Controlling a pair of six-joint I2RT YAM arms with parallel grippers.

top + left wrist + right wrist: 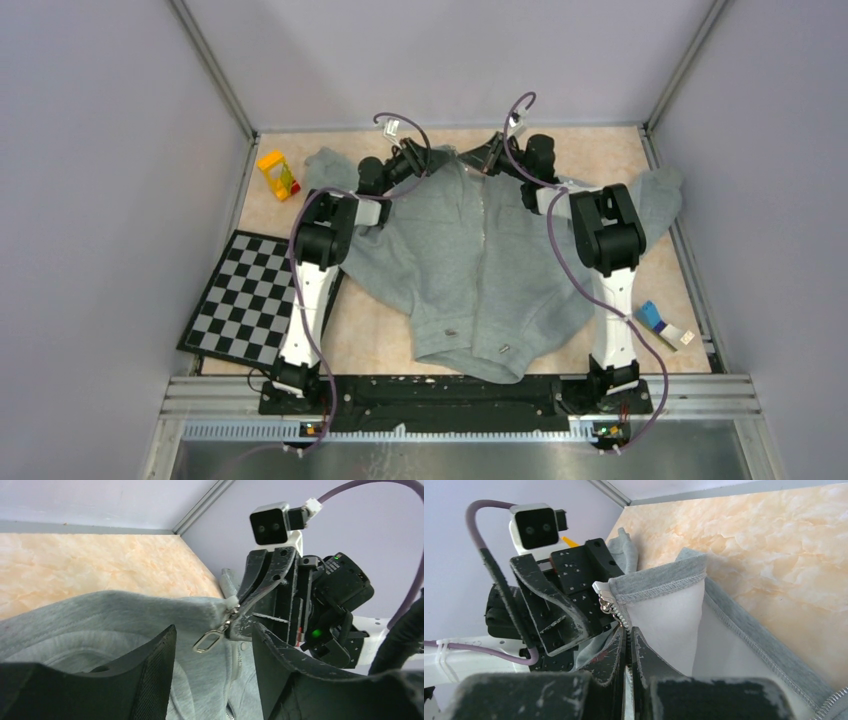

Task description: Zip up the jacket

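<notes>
Jacket [470,270] lies flat on the table [380,335], front up, collar toward the arm bases and hem at the far edge, with the sleeves out to both sides. The top view shows the centre zip line not yet zipped from hem to collar and both arms reaching in to the hem, but the jaws are too small there to read. The left wrist view fills that in: the left gripper [214,630] has its 2 fingers [155,670] spread wide. The zipper pull [209,640] hangs between them, touching neither as far as I can tell, and the slider sits at the hem end of the zip. The right wrist view shows the right gripper [630,635] with its jaws pressed together, pinching the hem edge by the zip teeth next to the slider, so the hem stands up off the table. Only the top view shows the rest: a yellow block [277,174] by the left sleeve, a checkerboard [250,295] under the left arm, and a small blue-and-white item [662,322] beside the right arm.
</notes>
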